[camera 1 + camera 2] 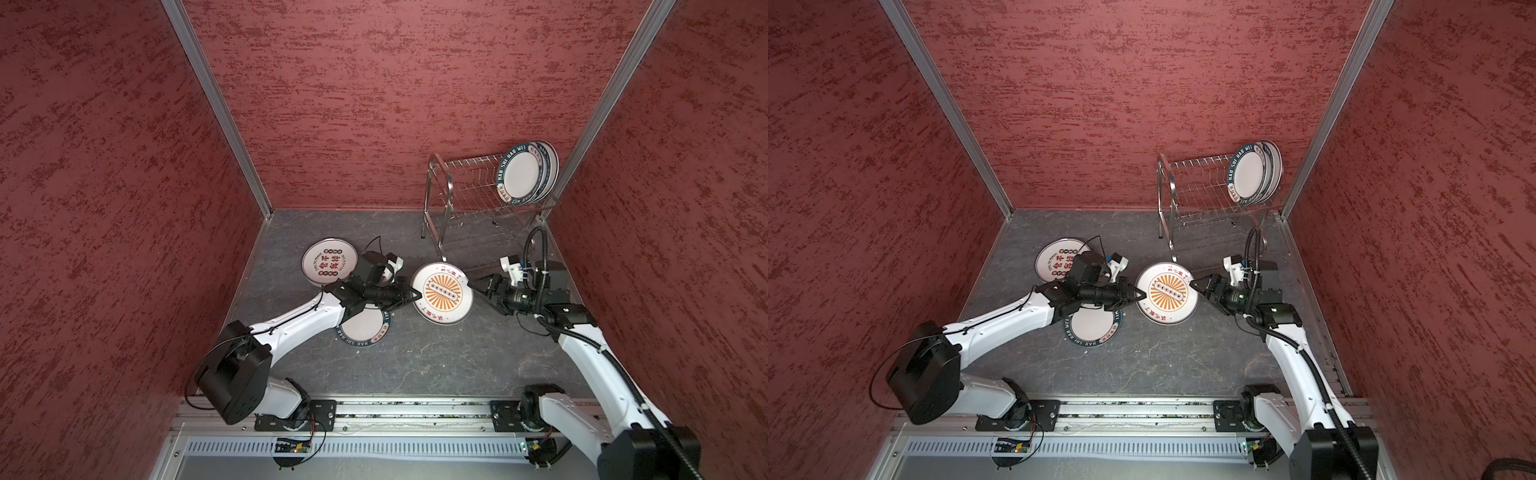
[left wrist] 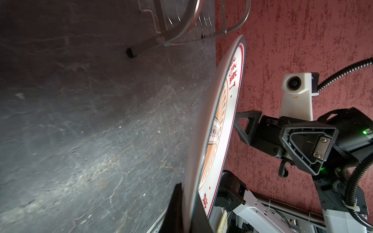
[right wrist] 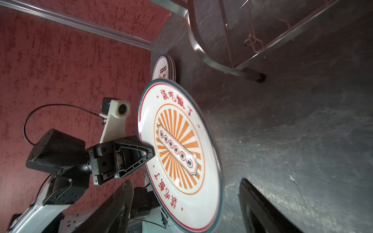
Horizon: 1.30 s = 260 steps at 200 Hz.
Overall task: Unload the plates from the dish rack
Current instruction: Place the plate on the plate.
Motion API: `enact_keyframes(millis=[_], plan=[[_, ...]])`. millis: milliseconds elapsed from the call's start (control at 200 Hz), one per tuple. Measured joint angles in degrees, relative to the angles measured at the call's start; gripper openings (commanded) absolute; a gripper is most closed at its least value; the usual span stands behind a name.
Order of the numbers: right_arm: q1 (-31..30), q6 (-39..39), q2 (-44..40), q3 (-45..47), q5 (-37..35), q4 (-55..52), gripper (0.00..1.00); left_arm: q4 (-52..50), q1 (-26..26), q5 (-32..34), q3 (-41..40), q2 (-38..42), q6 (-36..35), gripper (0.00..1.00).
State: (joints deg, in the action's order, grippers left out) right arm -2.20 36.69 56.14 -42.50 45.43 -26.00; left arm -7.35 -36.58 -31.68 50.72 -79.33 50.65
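An orange sunburst plate (image 1: 441,293) (image 1: 1167,293) hangs above the table between the two arms. My left gripper (image 1: 417,294) (image 1: 1142,294) (image 2: 186,193) is shut on its left rim. My right gripper (image 1: 471,286) (image 1: 1194,284) (image 3: 185,181) is open, one jaw on each side of the plate's right rim (image 3: 201,211) without touching it. The dish rack (image 1: 461,187) (image 1: 1192,183) stands at the back right. Three teal-rimmed plates (image 1: 525,172) (image 1: 1252,170) stand upright at its right end.
A small stack of plates with red-black characters (image 1: 328,259) (image 3: 163,67) lies flat at the left. A teal-rimmed plate (image 1: 365,328) (image 1: 1092,326) lies under my left arm. The rack's near leg (image 2: 131,52) (image 3: 258,77) stands just behind the held plate. Red walls close in three sides.
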Motion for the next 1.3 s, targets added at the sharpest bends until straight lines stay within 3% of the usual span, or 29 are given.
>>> enact_keyframes(millis=[150, 336, 546, 812, 1302], plan=[[0.0, -2.27, 0.9, -4.76, -7.26, -5.18, 0.99, -6.95, 5.66, 0.76, -3.85, 9.11, -0.57, 0.0], [0.0, -4.42, 1.88, -8.96, -14.62, -11.13, 0.99, -17.53, 14.38, 1.88, -8.15, 21.16, -2.1, 0.0], [0.0, -5.7, 2.78, -11.26, -20.59, -15.93, 0.99, -28.44, 22.16, 4.11, -11.91, 26.99, -3.65, 0.0], [0.0, -6.6, 3.28, -11.45, -24.15, -18.18, 0.99, -33.55, 23.61, 6.86, -14.53, 27.17, -4.46, 0.0], [0.0, -7.15, 3.28, -11.45, -24.63, -18.49, 0.99, -33.7, 25.51, 8.07, -16.31, 24.94, -5.05, 0.0]])
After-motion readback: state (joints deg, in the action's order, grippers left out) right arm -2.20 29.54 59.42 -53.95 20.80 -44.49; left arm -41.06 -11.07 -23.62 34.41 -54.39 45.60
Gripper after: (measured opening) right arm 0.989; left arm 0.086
